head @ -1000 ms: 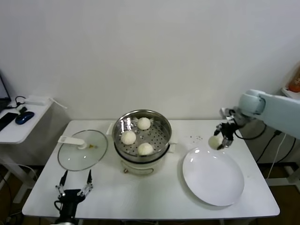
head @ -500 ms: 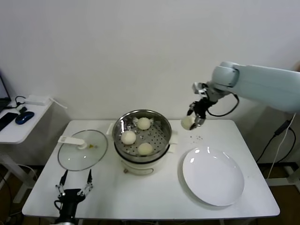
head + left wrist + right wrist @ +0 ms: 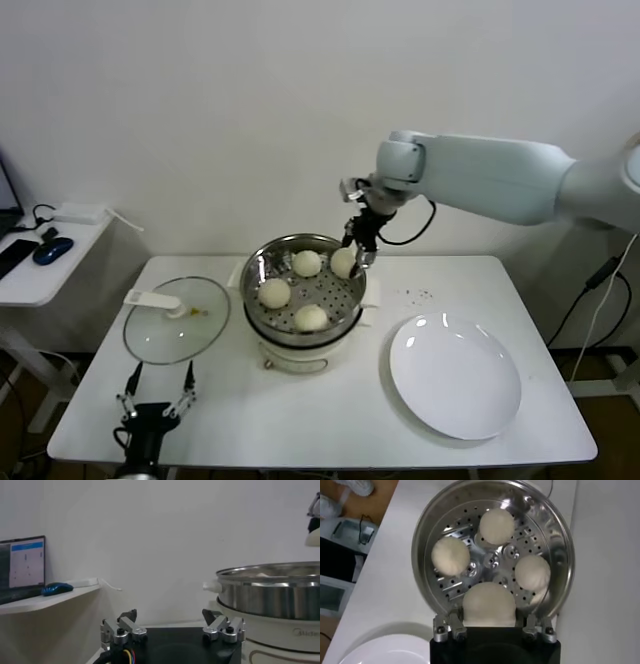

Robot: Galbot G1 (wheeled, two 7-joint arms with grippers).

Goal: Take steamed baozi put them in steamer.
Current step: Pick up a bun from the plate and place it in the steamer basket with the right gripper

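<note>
I see right pincer (image 3: 358, 258) pinching bun (image 3: 344, 263) over steamer (image 3: 349, 298) right rim; three buns (image 3: 273, 292) inside. Left pincer (image 3: 158, 397) spread, parked over table (image 3: 300, 410) front.

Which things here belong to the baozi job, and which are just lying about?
Job:
- held baozi, in right gripper over the steamer
- three baozi already in
- steamer

Lying about:
- plate, empty
- glass lid
- mouse on side shelf
- left gripper, open, parked at table edge
</note>
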